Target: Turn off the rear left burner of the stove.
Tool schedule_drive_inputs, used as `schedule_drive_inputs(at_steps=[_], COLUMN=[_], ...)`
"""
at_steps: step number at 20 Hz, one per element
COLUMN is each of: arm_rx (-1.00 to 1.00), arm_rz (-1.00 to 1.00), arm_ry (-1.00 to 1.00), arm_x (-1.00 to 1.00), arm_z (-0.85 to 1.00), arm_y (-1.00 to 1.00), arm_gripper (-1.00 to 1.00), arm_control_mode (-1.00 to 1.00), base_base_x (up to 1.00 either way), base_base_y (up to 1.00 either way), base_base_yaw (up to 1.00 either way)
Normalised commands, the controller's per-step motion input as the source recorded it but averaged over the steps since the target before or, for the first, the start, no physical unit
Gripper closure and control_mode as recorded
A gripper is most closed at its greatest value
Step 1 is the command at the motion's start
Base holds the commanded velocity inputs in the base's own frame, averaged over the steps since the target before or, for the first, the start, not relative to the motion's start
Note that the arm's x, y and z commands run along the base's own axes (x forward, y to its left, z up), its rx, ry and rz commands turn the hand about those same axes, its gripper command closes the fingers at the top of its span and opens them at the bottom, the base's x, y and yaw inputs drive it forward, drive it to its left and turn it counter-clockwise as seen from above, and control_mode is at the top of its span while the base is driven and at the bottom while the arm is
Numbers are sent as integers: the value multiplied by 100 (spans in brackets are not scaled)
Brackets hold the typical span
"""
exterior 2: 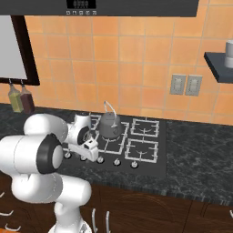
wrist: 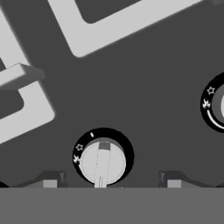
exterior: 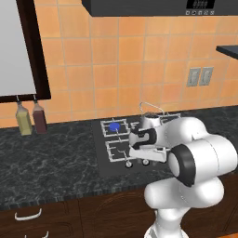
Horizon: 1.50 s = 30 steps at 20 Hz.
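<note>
**Supervisor:** Report the location of the target.

**Operator:** I see the rear left burner at the back left of the stove, inside its square grate. It shows a bright blue disc, so it is lit. The front left grate sits just in front of it and shows no blue.

**Supervisor:** Position of the hand?

**Operator:** In the hand view the gripper sits low over the black cooktop, directly above a silver knob. The knob lies between the two fingertips. The fingers stand apart, one to each side of the knob, with a gap visible on both sides. I cannot tell whether the tips touch the cooktop.

**Supervisor:** Other items near the work area?

**Operator:** A second knob is at the right edge of the hand view (partly cut off). From the right base view, a dark kettle stands on a grate in the middle of the stove, just beside the arm's wrist. Two bottles stand on the counter by the tiled wall, well apart to the left.
</note>
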Motion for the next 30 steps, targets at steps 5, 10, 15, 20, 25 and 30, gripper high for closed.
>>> schedule_drive_inputs(at_steps=[5, 10, 15, 20, 25, 30], arm_rx=[0, 0, 3, 15, 8, 2], arm_rz=[-2, -15, -39, -66, -88, -95], arm_ry=[0, 0, 4, 3, 0, 2], arm_x=[2, 26, 31, 5, 12, 21], arm_z=[0, 0, 0, 0, 0, 0], arm_y=[0, -7, -18, -37, -15, 0], arm_gripper=[100, 100, 100, 100, 100, 100], arm_control_mode=[-100, -100, -100, -100, -100, -100], base_base_x=[0, 0, 0, 0, 0, 0], base_base_y=[0, 0, 0, 0, 0, 0], base_base_yaw=[0, 0, 0, 0, 0, 0])
